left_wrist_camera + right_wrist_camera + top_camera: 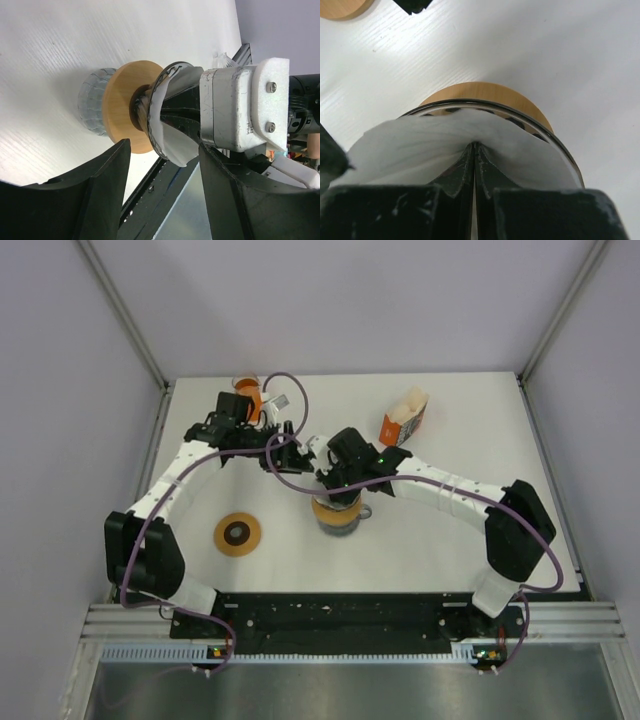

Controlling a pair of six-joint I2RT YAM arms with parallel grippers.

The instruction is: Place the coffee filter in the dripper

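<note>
Coffee filter [420,145] sits in dripper [490,94], apparently pinched by right jaws; left jaws gape.

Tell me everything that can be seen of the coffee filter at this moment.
The coffee filter is thin white paper, creased and spread open like a cone. It sits in the mouth of the dripper, and its edge rises above the dark rim. The shut right gripper is pushed into its middle, so the paper bulges on either side of the fingers. Whether any paper is pinched between them cannot be told.
</note>
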